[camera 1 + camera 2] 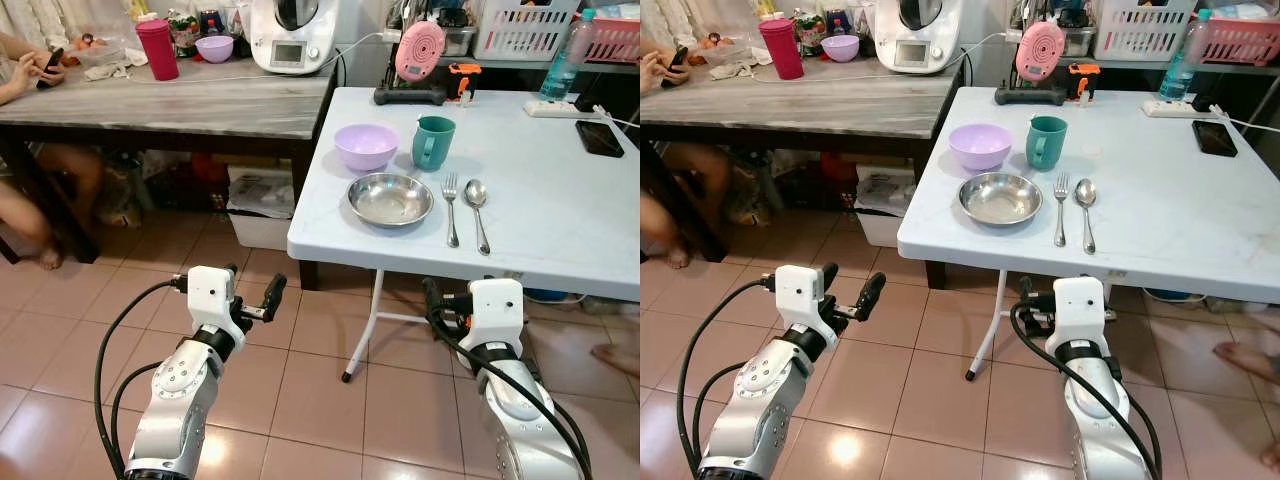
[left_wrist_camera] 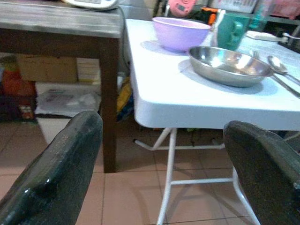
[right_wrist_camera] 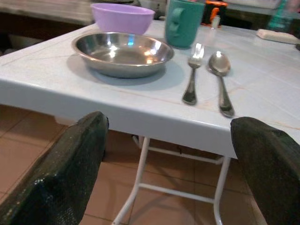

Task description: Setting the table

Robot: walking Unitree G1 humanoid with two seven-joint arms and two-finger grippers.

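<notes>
On the white folding table (image 1: 560, 215) a steel dish (image 1: 391, 198) lies near the front edge. A fork (image 1: 451, 207) and a spoon (image 1: 478, 210) lie side by side to its right. Behind the dish stand a purple bowl (image 1: 366, 146) and a teal mug (image 1: 433, 142). My left gripper (image 1: 252, 288) hovers open and empty over the tiled floor, left of the table's corner. My right gripper (image 3: 168, 173) is open and empty too, held slightly above and just short of the table's front edge, facing the dish (image 3: 123, 50) and cutlery.
A dark wooden table (image 1: 200, 105) stands to the left, with a pink tumbler (image 1: 158, 48) and a kitchen appliance (image 1: 292, 35). A person (image 1: 20, 75) sits at its far end. Boxes (image 1: 258, 205) sit beneath. A phone (image 1: 600, 138) lies far right. White table legs (image 1: 365, 330) stand ahead.
</notes>
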